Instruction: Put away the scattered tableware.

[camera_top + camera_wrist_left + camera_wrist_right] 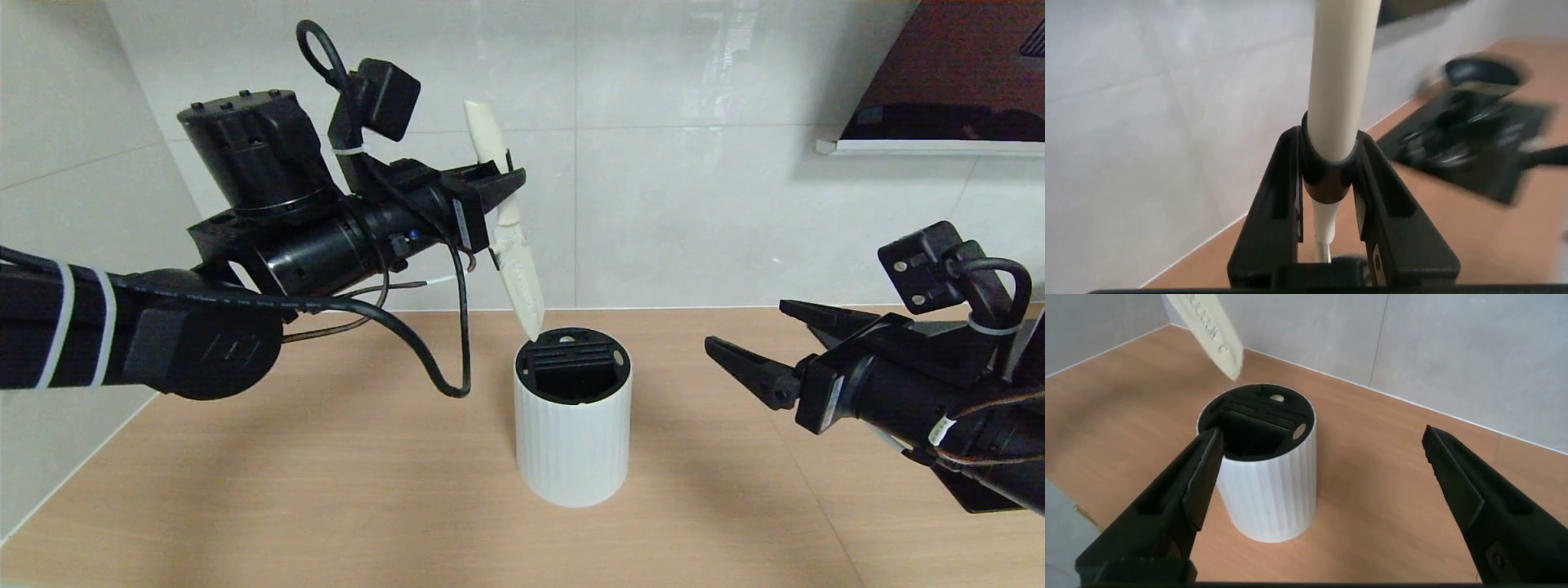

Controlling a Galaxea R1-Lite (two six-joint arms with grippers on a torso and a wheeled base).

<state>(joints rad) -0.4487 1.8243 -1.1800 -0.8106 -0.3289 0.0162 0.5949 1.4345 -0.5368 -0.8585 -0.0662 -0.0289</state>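
A cream-white knife (508, 220) hangs nearly upright, blade down, its tip just above the back rim of a white ribbed cutlery holder (573, 445) with a black slotted insert. My left gripper (500, 196) is shut on the knife's handle (1337, 90), high above the wooden counter. The blade tip (1212, 335) hovers over the holder (1267, 486) in the right wrist view. My right gripper (763, 343) stands open to the right of the holder, level with its top, with nothing between its fingers (1167, 510).
The wooden counter (326, 490) runs to a white tiled wall behind. A black cooktop with a dark pan (1482, 77) lies farther along the counter. A dark range hood (939, 90) hangs at the upper right.
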